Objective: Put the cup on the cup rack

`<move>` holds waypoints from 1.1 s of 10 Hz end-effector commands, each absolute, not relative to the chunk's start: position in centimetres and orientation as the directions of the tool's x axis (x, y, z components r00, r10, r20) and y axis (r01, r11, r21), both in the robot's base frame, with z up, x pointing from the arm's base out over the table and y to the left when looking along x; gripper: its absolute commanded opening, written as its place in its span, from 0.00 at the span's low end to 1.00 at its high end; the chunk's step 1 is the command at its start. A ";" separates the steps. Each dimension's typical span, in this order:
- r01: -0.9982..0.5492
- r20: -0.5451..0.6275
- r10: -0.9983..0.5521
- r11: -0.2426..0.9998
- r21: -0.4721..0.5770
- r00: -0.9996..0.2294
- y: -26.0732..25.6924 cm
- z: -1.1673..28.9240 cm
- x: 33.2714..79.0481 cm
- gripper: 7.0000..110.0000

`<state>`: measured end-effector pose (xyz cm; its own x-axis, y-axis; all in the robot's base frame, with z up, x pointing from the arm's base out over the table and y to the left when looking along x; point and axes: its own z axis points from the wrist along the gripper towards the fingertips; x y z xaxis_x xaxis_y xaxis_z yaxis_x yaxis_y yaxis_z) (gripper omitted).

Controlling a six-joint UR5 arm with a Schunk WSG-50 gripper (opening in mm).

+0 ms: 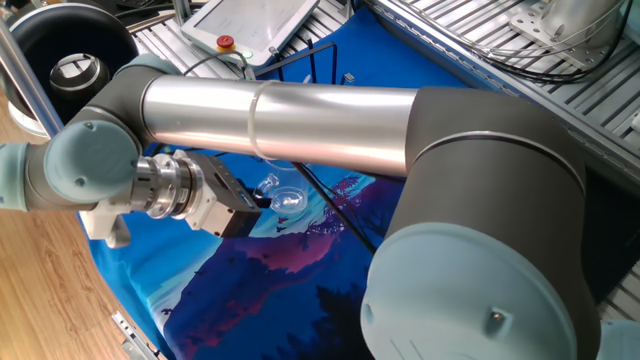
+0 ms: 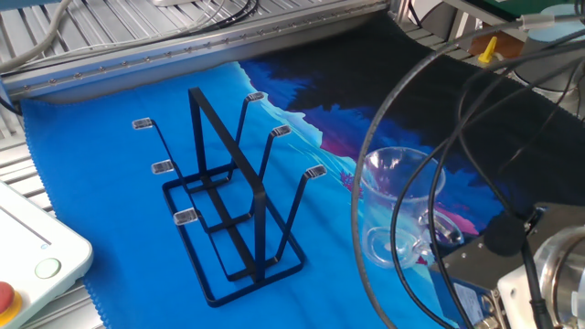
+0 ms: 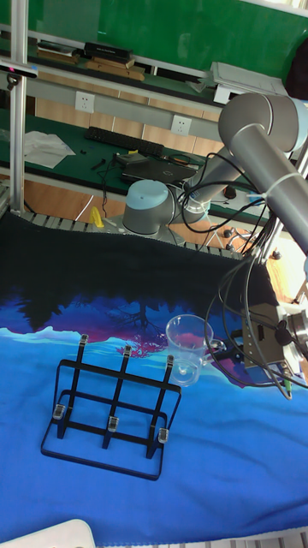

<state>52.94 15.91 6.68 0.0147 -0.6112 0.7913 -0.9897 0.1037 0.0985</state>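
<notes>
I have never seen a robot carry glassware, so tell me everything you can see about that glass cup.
The cup is a small clear glass mug, cylindrical, empty as far as one can see, with a loop handle low on its side. It is upright, mouth up, and seems lifted off the blue cloth. The gripper holds it by the handle side. It hangs beside the black wire cup rack, apart from its pegs.

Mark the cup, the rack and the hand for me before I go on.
cup (image 3: 188,341), tall fixed view, on its clear side wall.
rack (image 2: 228,174), the other fixed view, on its tall middle frame.
hand (image 1: 256,204), one fixed view, at the fingertips by the cup handle.
</notes>
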 end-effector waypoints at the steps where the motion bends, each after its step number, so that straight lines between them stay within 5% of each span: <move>1: -0.989 0.787 -0.616 0.096 0.110 0.028 15.4 7.2 53.3 0.00; 11: -0.989 0.770 -0.636 0.078 0.126 0.048 14.5 8.3 53.8 0.00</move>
